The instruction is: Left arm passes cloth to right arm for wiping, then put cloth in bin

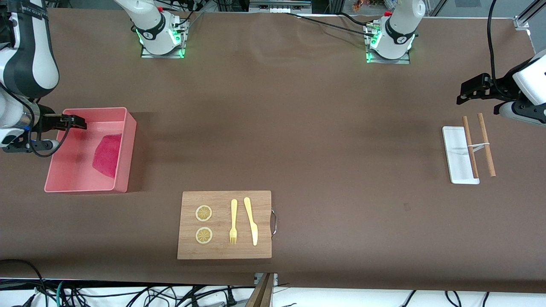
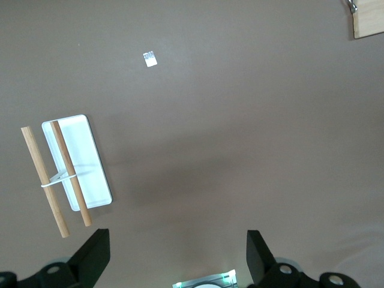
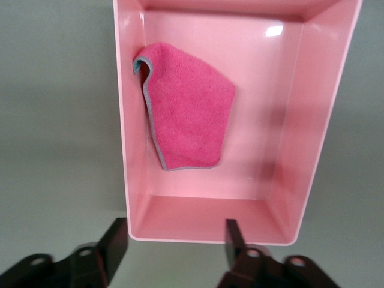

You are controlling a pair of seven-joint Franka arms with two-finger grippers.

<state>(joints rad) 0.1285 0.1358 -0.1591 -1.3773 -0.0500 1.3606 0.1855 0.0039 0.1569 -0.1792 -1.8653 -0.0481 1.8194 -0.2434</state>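
Lying in the bin (image 1: 128,128) at the front view's middle left, the cloth (image 1: 107,155) is resting against one wall, nothing gripping it; the right tool (image 1: 79,122) is hanging over the rim, jaws apart and empty, so the drop looks done; next it needs only a lift straight up, clear of the walls; the left tool (image 2: 177,255) is waiting wide open and empty over bare worktop (image 1: 324,140) at the right edge.

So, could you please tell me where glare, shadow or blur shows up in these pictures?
Right wrist view: a white glare spot on the bin floor. Front view: the bin casts a soft shadow on the table. Left wrist view: a soft shadow across the table, but sharp.
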